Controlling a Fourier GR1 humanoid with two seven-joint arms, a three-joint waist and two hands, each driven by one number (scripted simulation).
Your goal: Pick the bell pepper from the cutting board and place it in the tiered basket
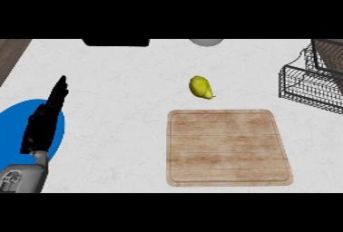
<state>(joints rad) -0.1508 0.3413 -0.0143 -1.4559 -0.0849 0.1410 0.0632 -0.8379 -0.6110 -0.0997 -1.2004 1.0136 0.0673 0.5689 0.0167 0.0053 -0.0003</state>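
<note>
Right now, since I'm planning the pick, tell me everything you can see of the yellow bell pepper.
The bell pepper is yellow with a greenish tinge, smooth-skinned and oblong, narrowing toward its lower right end. It lies on the white counter, just beyond the far edge of the wooden cutting board, apart from the board and not on it. Only the counter touches it. The wire tiered basket stands well to its right, and no hand is near it.

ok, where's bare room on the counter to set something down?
Cutting board is bare. Open counter between the blue plate and the board, also between the pepper and the basket. Crowded far right: basket; left hand lies over the plate.
</note>
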